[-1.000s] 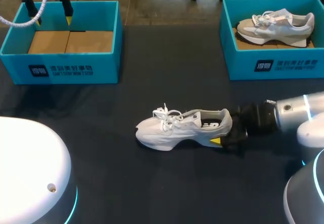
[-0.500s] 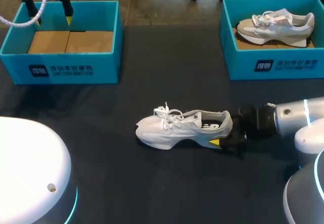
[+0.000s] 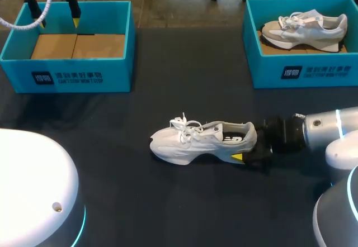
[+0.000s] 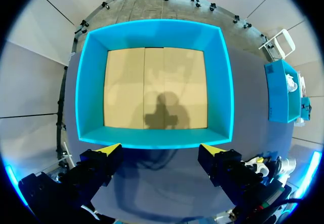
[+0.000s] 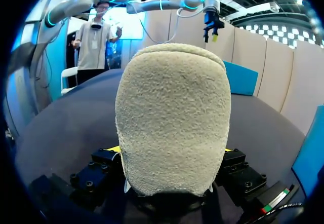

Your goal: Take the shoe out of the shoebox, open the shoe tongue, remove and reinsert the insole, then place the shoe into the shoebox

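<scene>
Shoe point(image 3: 201, 141) is out at frame centre, right gripper point(image 3: 245, 145) pinching its heel, left gripper point(image 3: 59, 21) spread over upper-left shoebox point(image 3: 67, 75); tongue, insole and reboxing look undone.

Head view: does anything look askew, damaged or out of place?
Nothing stands out. The white shoe stands upright on the table, heel in the right gripper; the left gripper hangs open over the empty shoebox.

The white shoe point(image 3: 193, 143) is standing upright on its sole in the middle of the dark table point(image 3: 168, 208), toe pointing left and fuzzy heel pointing right. The blue shoebox point(image 3: 70, 76) is sitting open and empty at the far left, well apart from it
</scene>
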`<act>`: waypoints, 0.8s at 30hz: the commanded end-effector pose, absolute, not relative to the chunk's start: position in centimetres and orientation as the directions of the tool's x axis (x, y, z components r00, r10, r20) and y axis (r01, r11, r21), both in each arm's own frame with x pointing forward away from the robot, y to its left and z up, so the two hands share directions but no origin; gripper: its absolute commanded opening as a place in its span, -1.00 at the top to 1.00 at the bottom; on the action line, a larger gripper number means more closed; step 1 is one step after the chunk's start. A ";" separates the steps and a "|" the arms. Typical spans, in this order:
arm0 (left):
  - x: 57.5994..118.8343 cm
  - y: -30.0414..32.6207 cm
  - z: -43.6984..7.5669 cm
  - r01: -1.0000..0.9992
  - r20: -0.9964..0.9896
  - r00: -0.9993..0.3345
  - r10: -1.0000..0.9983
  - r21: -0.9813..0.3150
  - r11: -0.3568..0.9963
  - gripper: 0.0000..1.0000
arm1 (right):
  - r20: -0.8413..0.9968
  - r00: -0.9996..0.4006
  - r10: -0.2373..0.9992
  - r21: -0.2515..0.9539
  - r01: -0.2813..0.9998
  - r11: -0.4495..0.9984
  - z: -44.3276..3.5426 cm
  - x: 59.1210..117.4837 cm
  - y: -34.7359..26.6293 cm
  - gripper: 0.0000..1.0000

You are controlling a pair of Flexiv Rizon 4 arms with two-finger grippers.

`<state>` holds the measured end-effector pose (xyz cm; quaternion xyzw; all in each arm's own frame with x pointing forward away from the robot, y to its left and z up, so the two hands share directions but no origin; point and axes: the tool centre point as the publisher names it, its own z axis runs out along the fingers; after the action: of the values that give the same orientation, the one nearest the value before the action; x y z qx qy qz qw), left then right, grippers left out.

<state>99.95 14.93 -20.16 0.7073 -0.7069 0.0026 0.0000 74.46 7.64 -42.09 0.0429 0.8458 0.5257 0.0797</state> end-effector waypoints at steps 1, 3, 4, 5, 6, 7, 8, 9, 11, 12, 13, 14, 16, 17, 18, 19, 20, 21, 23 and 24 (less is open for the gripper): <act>99.6 14.6 -20.2 -0.999 -0.002 0.029 -1.000 0.021 -0.029 -1.00 | -0.089 -0.984 0.157 0.893 -0.009 0.451 -42.3 74.7 7.9 1.00; 97.7 13.1 -20.3 -0.990 -0.049 0.113 -0.992 -0.087 -0.109 -1.00 | -0.089 -0.984 0.157 0.893 -0.009 0.451 -42.3 74.7 7.9 1.00; 97.2 12.6 -20.4 -0.985 -0.059 0.132 -0.990 -0.121 -0.124 -1.00 | -0.089 -0.984 0.157 0.893 -0.009 0.451 -42.3 74.7 7.9 1.00; 96.9 11.7 -20.9 -0.969 -0.080 0.183 -0.980 -0.180 -0.166 -1.00 | -0.089 -0.984 0.157 0.893 -0.009 0.451 -42.3 74.7 7.9 1.00; 96.6 11.1 -21.0 -0.975 -0.095 0.172 -0.981 -0.157 -0.156 -1.00 | -0.089 -0.984 0.157 0.893 -0.009 0.451 -42.3 74.7 7.9 1.00; 96.9 10.7 -21.1 -0.975 -0.099 0.186 -0.977 -0.143 -0.171 -1.00 | -0.089 -0.984 0.157 0.893 -0.009 0.451 -42.3 74.7 7.9 1.00; 96.6 10.3 -21.3 -0.972 -0.104 0.207 -0.973 -0.139 -0.192 -1.00 | -0.089 -0.984 0.157 0.893 -0.009 0.451 -42.3 74.7 7.9 1.00; 96.5 9.6 -21.4 -0.972 -0.118 0.216 -0.969 -0.117 -0.202 -1.00 | -0.089 -0.984 0.157 0.893 -0.009 0.451 -42.3 74.7 7.9 1.00; 96.0 9.0 -21.6 -0.969 -0.130 0.241 -0.962 -0.096 -0.229 -1.00 | -0.089 -0.984 0.157 0.893 -0.009 0.451 -42.3 74.7 7.9 1.00; 95.5 8.6 -21.7 -0.962 -0.132 0.260 -0.957 -0.121 -0.245 -1.00 | -0.089 -0.984 0.157 0.893 -0.009 0.451 -42.3 74.7 7.9 1.00; 95.4 8.1 -21.8 -0.953 -0.140 0.284 -0.949 -0.149 -0.263 -1.00 | -0.089 -0.984 0.157 0.893 -0.009 0.451 -42.3 74.7 7.9 1.00; 94.9 7.7 -21.9 -0.950 -0.130 0.291 -0.948 -0.153 -0.271 -1.00 | -0.089 -0.984 0.157 0.893 -0.009 0.451 -42.3 74.7 7.9 1.00; 94.4 6.6 -21.9 -0.959 -0.141 0.266 -0.954 -0.137 -0.248 -1.00 | -0.089 -0.984 0.157 0.893 -0.009 0.451 -42.3 74.7 7.9 1.00; 94.2 6.1 -22.0 -0.960 -0.146 0.266 -0.953 -0.134 -0.247 -1.00 | -0.089 -0.984 0.157 0.893 -0.009 0.451 -42.3 74.7 7.9 1.00; 94.1 5.8 -22.0 -0.960 -0.151 0.263 -0.953 -0.137 -0.243 -1.00 | -0.089 -0.984 0.157 0.893 -0.009 0.451 -42.3 74.7 7.9 1.00; 93.6 5.3 -22.1 -0.962 -0.153 0.255 -0.955 -0.137 -0.235 -1.00 | -0.089 -0.984 0.157 0.893 -0.009 0.451 -42.3 74.7 7.9 1.00; 93.3 5.0 -22.1 -0.964 -0.153 0.247 -0.957 -0.135 -0.227 -1.00 | -0.089 -0.984 0.157 0.893 -0.009 0.451 -42.3 74.7 7.9 1.00; 93.0 4.6 -22.2 -0.968 -0.150 0.234 -0.961 -0.132 -0.215 -1.00 | -0.089 -0.984 0.157 0.893 -0.009 0.451 -42.3 74.7 7.9 1.00; 92.3 3.8 -22.4 -0.968 -0.152 0.235 -0.960 -0.126 -0.217 -1.00 | -0.089 -0.984 0.157 0.893 -0.009 0.451 -42.3 74.7 7.9 1.00; 92.0 3.3 -22.5 -0.969 -0.147 0.233 -0.961 -0.121 -0.216 -1.00 | -0.089 -0.984 0.157 0.893 -0.009 0.451 -42.3 74.7 7.9 1.00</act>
<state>92.69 4.07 -22.32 0.7800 -0.6196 -0.0230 -0.0848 74.48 7.64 -42.10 0.0428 0.8458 0.5258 0.0797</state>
